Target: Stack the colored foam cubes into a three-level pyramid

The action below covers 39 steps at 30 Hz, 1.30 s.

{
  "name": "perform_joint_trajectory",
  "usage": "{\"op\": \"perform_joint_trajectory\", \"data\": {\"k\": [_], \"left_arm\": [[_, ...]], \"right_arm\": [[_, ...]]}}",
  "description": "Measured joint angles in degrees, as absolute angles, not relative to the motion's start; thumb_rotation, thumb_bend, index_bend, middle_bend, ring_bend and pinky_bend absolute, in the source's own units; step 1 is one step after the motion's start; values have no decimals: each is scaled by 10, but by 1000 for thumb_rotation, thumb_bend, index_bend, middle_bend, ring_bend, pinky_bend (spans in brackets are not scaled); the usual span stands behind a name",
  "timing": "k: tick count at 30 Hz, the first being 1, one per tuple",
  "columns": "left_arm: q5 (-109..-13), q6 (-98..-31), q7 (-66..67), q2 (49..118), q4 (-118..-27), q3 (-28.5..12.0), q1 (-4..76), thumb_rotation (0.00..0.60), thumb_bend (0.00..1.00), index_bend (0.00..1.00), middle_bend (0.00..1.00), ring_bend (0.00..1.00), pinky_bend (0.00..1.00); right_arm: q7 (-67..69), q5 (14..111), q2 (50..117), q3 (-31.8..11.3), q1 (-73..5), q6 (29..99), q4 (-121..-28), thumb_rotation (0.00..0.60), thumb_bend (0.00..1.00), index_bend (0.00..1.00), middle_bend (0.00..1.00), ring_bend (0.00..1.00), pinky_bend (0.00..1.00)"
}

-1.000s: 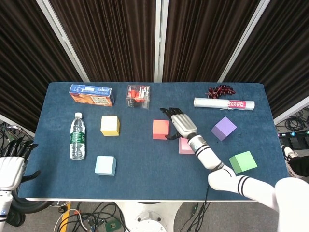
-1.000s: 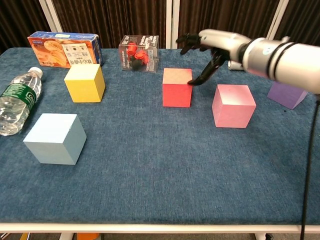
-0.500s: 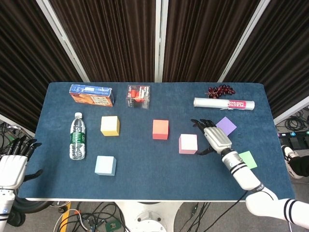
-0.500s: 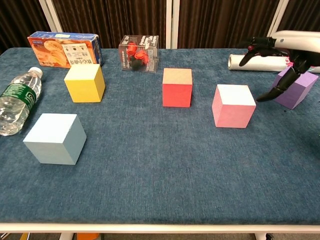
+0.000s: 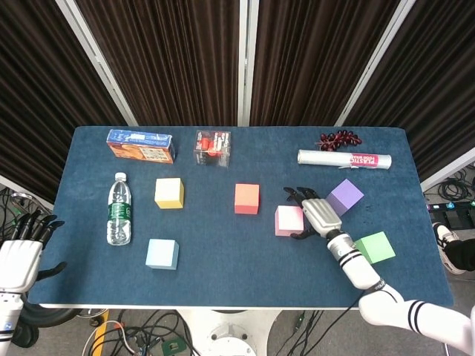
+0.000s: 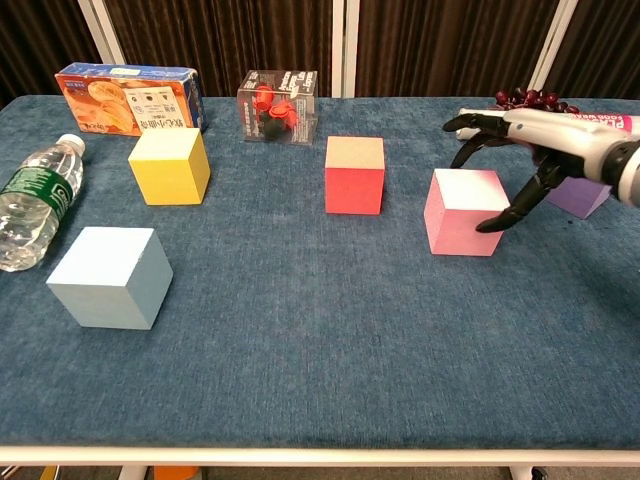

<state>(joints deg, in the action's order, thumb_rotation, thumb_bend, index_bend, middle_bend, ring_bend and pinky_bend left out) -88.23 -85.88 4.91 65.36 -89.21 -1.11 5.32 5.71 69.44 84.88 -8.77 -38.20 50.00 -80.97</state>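
Observation:
The pink cube (image 5: 288, 220) (image 6: 465, 210) sits right of centre on the blue table (image 5: 223, 289). My right hand (image 5: 315, 215) (image 6: 520, 150) hovers at its right side, fingers spread over the top edge and thumb by the right face, holding nothing; I cannot tell whether it touches. The red cube (image 5: 247, 198) (image 6: 354, 175) stands left of the pink one. Further left are the yellow cube (image 5: 169, 193) (image 6: 170, 165) and light blue cube (image 5: 162, 254) (image 6: 110, 277). The purple cube (image 5: 344, 196) (image 6: 580, 195) and green cube (image 5: 373, 247) lie right of the hand. My left hand (image 5: 18, 256) hangs open off the table's left edge.
A water bottle (image 5: 119, 209) (image 6: 30, 205) lies at the left. Along the far edge are an orange box (image 5: 140, 145) (image 6: 128, 97), a clear box of red items (image 5: 212, 148) (image 6: 277, 106), a plastic wrap roll (image 5: 344, 159) and dark grapes (image 5: 339, 139) (image 6: 525, 98).
My right hand left the red cube, swung right to the purple cube, then came back left to the pink cube's right side. No cube has moved.

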Motion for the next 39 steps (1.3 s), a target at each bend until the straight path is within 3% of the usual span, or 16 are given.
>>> {"op": "perform_joint_trajectory", "data": {"k": [3, 7, 12, 21, 39], "left_arm": [[-882, -860, 47, 654, -890, -11, 53, 600, 0, 213, 147, 52, 80], [-882, -860, 44, 653, -888, -11, 52, 600, 0, 213, 147, 52, 80], [-884, -861, 43, 654, -887, -11, 52, 600, 0, 213, 147, 52, 80], [-881, -861, 46, 653, -890, -10, 49, 600, 0, 213, 146, 52, 80], [-876, -858, 46, 654, -890, -11, 49, 600, 0, 212, 147, 52, 80]], "right_arm": [[75, 713, 873, -86, -376, 520, -783, 600, 137, 17, 414, 69, 0], [103, 732, 887, -89, -368, 548, -764, 600, 165, 38, 471, 108, 0], [107, 726, 865, -111, -374, 542, -768, 600, 165, 39, 458, 109, 0], [79, 669, 858, -146, -427, 461, -753, 600, 165, 12, 446, 99, 0], [67, 660, 916, -151, -483, 410, -671, 600, 164, 0, 431, 96, 0]]}}
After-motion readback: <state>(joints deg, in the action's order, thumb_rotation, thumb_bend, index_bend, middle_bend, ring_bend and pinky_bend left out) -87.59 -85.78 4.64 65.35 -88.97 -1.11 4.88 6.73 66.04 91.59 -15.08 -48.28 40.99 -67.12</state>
